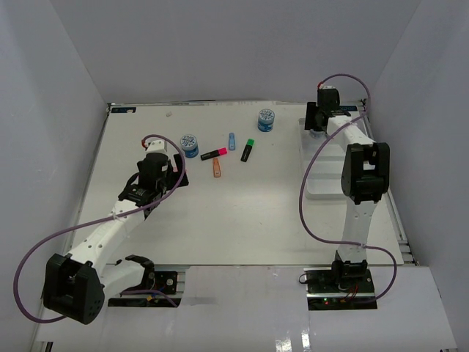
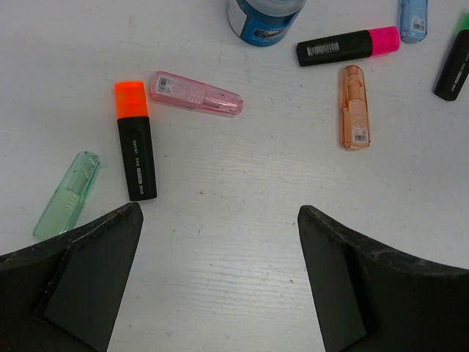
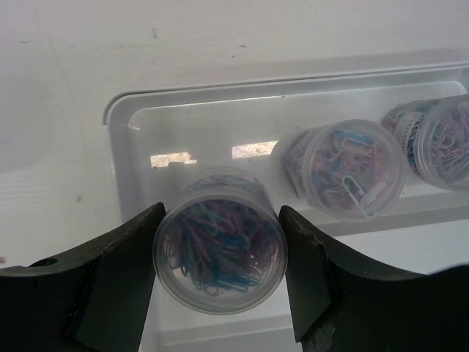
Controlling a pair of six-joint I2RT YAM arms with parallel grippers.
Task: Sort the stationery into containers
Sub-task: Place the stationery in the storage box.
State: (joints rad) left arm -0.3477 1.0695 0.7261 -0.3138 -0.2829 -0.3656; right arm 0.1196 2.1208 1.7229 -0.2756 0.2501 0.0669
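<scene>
While the left gripper (image 2: 220,220) hung with its jaws spread wide above the table (image 2: 220,293), an orange-capped black highlighter (image 2: 135,150), a pastel pink highlighter (image 2: 196,93) and a pale green highlighter (image 2: 67,194) lay loose just ahead of it. The right gripper (image 3: 221,238) was clamped on a clear jar of paper clips (image 3: 220,275) over the white tray (image 3: 124,110), where a second jar (image 3: 352,172) and a third jar (image 3: 440,143) stood nearby.
</scene>
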